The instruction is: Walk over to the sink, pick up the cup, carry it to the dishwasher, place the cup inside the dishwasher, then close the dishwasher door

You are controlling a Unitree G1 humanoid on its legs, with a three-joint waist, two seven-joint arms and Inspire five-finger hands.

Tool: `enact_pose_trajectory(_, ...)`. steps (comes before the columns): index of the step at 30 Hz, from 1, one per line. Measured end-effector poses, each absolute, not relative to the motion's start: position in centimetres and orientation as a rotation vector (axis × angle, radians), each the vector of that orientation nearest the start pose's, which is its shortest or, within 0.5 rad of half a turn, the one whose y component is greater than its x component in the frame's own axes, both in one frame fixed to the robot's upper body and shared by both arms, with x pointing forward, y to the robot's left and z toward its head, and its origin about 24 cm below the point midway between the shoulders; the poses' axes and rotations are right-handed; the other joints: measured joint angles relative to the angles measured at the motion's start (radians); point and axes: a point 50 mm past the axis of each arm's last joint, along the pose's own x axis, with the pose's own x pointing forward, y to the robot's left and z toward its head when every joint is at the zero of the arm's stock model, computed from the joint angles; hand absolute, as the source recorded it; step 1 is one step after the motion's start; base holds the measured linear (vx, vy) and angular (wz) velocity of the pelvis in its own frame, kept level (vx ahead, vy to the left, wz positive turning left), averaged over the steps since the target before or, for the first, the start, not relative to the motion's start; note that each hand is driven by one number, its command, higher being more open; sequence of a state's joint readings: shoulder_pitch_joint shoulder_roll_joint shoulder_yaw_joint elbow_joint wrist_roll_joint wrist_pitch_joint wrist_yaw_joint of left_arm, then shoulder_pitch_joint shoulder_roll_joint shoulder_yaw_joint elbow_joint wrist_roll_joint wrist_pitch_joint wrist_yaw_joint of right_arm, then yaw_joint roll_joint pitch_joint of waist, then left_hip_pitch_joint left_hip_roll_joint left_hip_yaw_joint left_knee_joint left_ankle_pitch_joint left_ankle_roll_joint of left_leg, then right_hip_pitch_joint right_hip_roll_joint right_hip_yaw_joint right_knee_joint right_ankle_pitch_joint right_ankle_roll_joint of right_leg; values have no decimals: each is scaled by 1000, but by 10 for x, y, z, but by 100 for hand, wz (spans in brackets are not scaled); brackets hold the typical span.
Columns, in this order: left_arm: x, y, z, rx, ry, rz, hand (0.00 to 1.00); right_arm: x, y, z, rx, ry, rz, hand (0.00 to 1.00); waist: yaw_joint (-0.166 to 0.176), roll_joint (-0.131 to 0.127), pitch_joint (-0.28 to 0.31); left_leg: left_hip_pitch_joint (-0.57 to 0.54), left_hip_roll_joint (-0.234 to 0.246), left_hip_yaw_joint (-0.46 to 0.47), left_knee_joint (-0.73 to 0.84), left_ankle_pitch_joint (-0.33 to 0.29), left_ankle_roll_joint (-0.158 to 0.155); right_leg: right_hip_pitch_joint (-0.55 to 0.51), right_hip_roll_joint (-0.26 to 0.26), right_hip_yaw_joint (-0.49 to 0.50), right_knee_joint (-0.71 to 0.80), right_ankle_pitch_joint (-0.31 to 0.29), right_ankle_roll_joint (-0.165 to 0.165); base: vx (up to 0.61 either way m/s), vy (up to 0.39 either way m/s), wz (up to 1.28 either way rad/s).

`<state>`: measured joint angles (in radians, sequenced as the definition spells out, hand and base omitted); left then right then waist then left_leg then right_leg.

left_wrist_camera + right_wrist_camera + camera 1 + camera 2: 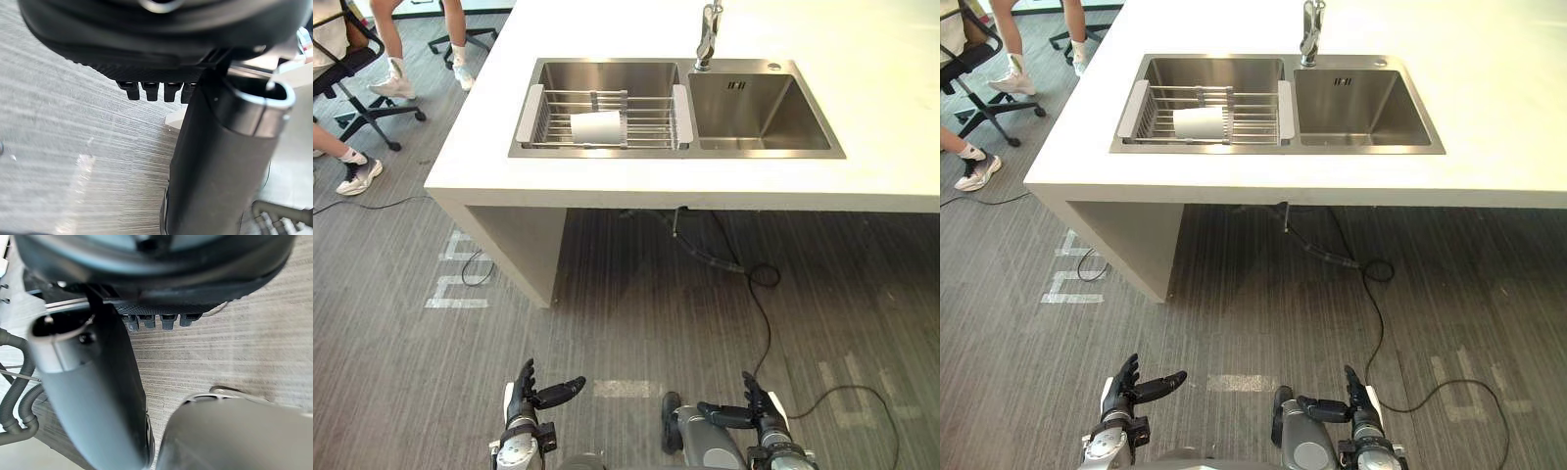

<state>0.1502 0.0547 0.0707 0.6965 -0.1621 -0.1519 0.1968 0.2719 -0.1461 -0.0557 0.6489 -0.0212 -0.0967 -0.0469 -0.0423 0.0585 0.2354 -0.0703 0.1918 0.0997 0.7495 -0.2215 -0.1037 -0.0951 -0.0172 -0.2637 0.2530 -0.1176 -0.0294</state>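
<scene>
A white cup [596, 126] lies on its side on a wire rack [646, 116] across the left basin of a steel double sink [759, 113] set in a white counter [862, 176]. Both hands hang low near the floor, far short of the counter. My left hand [527, 395] is open with straight fingers and the thumb pointing right. My right hand [756, 397] is open too, thumb pointing left. Neither holds anything. In the wrist views the fingers [149, 89] of the left and the fingers [156, 321] of the right stand straight over the carpet.
A tap [708, 34] rises behind the sink. Grey carpet with white tape marks [455, 284] lies between me and the counter. A hose and cable [744, 269] trail under the counter. People sit on office chairs [357, 98] at the far left.
</scene>
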Motion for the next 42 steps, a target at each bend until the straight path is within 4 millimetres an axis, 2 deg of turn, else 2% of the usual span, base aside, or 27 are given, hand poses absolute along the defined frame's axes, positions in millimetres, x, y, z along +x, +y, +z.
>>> enact_pose_trajectory(1, 146, 200, -111, -59, 654, 394, 100, 103, -220, -124, -159, 815, -185, 100, 11, -1, 3, -47, 47, 42, 136, -12, 21, 68, 13, -13, -36, -12, -13, 299, -169, 29)
enact_pose_trajectory(3, 161, 201, -89, -64, 530, 395, 100, 106, -216, -120, -150, 787, -192, 100, 33, -9, 3, -133, 66, 93, 171, -31, 52, 142, 16, -22, -100, -20, -12, 311, -161, 18)
enact_pose_trajectory(4, 166, 202, -80, -63, 484, 400, 100, 108, -215, -119, -147, 776, -194, 100, 38, -10, 2, -154, 61, 103, 148, -34, 57, 151, 14, -24, -113, -20, -11, 287, -56, 7)
enact_pose_trajectory(7, 189, 208, -36, -66, 265, 432, 100, 110, -210, -114, -130, 745, -200, 100, 53, -11, 3, -193, -19, 133, -102, -39, 54, 211, -17, -41, -157, -12, 7, 341, 28, 13)
enact_pose_trajectory(8, 195, 210, -16, -64, 167, 459, 100, 108, -206, -111, -115, 729, -202, 100, 55, -13, 4, -193, -76, 137, -258, -21, 44, 244, -40, -48, -184, -16, 14, 388, 99, 20)
enact_pose_trajectory(9, 197, 211, -8, -61, 130, 473, 100, 107, -206, -109, -114, 720, -205, 100, 55, -12, 4, -193, -99, 137, -323, 0, 46, 254, -51, -49, -190, -21, 21, 398, 157, 14)
enact_pose_trajectory(10, 199, 215, 7, -45, 63, 505, 100, 104, -206, -106, -112, 709, -209, 100, 56, -9, 2, -189, -130, 134, -461, 79, 48, 273, -60, -48, -193, -37, 48, 327, 150, 3)
enact_pose_trajectory(11, 199, 217, 16, -32, 26, 522, 100, 101, -206, -104, -110, 707, -211, 100, 59, 10, -7, -179, -134, 130, -524, 162, 70, 286, -56, -43, -196, -49, 65, 431, 203, -15)
enact_pose_trajectory(12, 197, 224, 28, -5, -27, 558, 100, 97, -203, -106, -100, 718, -207, 100, 69, 1, -9, -154, -144, 139, -528, 231, 143, 308, -63, -26, -198, -76, 93, 434, 167, -15)
enact_pose_trajectory(13, 196, 230, 45, 20, -101, 605, 100, 93, -193, -107, -72, 727, -194, 100, 70, -27, -15, -150, -166, 147, -499, 198, 156, 315, -95, -14, -190, -85, 95, 501, 183, -10)
enact_pose_trajectory(15, 191, 230, 74, 73, -223, 638, 100, 84, -184, -106, -49, 735, -177, 100, 77, -36, -13, -157, -173, 150, -433, 122, 163, 303, -120, 14, -119, -100, 106, 382, 137, -2)
enact_pose_trajectory(18, 183, 224, 108, 142, -387, 653, 100, 81, -183, -105, -72, 734, -124, 100, 69, -38, -14, -68, -198, 158, -427, 38, 175, 159, -198, 68, 326, -126, 170, 369, 159, -7)
enact_pose_trajectory(20, 183, 219, 122, 195, -468, 622, 100, 86, -183, -103, -76, 709, -103, 100, 41, -46, -18, 20, -220, 144, -456, 12, 186, 37, -231, 113, 627, -135, 176, 395, 102, 30)
enact_pose_trajectory(22, 184, 216, 126, 226, -495, 605, 100, 88, -183, -101, -74, 688, -92, 100, 30, -44, -18, 75, -218, 126, -496, 11, 186, -39, -221, 102, 677, -149, 151, 308, 12, 24)
enact_pose_trajectory(24, 185, 213, 125, 226, -492, 594, 100, 90, -183, -100, -73, 676, -84, 100, 25, -44, -18, 110, -211, 112, -523, 11, 186, -95, -202, 95, 627, -168, 123, 287, -57, 21)
enact_pose_trajectory(25, 186, 210, 124, 219, -488, 582, 100, 92, -185, -100, -78, 675, -69, 100, 23, -44, -17, 123, -205, 102, -529, 11, 186, -108, -186, 94, 575, -177, 108, 262, -128, 25)
enact_pose_trajectory(26, 188, 205, 125, 208, -492, 555, 100, 98, -190, -101, -83, 677, -35, 100, 21, -43, -17, 139, -187, 97, -530, 6, 177, -123, -144, 97, 423, -182, 90, 252, -143, 25)
enact_pose_trajectory(27, 188, 202, 125, 203, -496, 540, 100, 99, -193, -102, -88, 680, -30, 100, 21, -45, -18, 142, -182, 95, -526, -2, 162, -121, -126, 99, 346, -171, 85, 242, -157, 24)
enact_pose_trajectory(28, 190, 197, 126, 201, -506, 504, 100, 103, -196, -106, -97, 691, -43, 100, 24, -62, -28, 142, -184, 89, -503, -30, 123, -119, -106, 100, 199, -69, 53, 255, -152, 16)
enact_pose_trajectory(30, 194, 183, 121, 172, -487, 429, 100, 107, -214, -111, -133, 724, -102, 100, 28, -3, -39, 140, -136, 65, -487, -58, 102, -78, -70, 76, 158, -70, 46, 260, -150, 14)
enact_pose_trajectory(33, 198, 169, 124, 163, -498, 329, 100, 105, -225, -115, -162, 761, -123, 100, 24, 51, -59, 139, -108, 31, -466, -54, 94, -14, -40, 42, 78, -66, 38, 239, -128, 20)
enact_pose_trajectory(36, 208, 162, 127, 155, -520, 277, 100, 93, -231, -119, -140, 793, -171, 100, 20, 63, -48, 90, -100, 8, -298, -37, 66, 81, -41, 5, -5, -55, 30, 160, -74, 39)
enact_pose_trajectory(37, 212, 162, 126, 160, -519, 264, 100, 85, -232, -123, -139, 829, -177, 100, 21, 58, -42, 36, -95, 9, -170, -19, 38, 132, -50, -5, -55, -41, 25, 158, -5, 21)
enact_pose_trajectory(39, 213, 162, 127, 190, -537, 231, 100, 74, -234, -127, -127, 872, -192, 100, 27, 53, -46, -39, -96, 31, -231, -64, 54, 153, -76, -7, -80, -37, 28, 150, 24, 8)
enact_pose_trajectory(40, 213, 162, 128, 197, -541, 219, 100, 74, -235, -128, -125, 878, -193, 100, 28, 54, -46, -49, -101, 31, -300, -49, 51, 152, -80, -7, -80, -37, 28, 145, 81, 0)
enact_pose_trajectory(41, 214, 160, 128, 206, -544, 197, 100, 73, -237, -128, -119, 884, -199, 100, 29, 65, -51, -56, -101, 15, -461, 93, 60, 152, -76, -6, -80, -39, 32, 131, 104, -5)
enact_pose_trajectory(42, 214, 159, 128, 211, -543, 187, 100, 72, -238, -129, -123, 891, -198, 100, 29, 73, -57, -59, -98, 1, -496, 132, 56, 153, -68, -1, -81, -42, 40, 157, 108, -5)
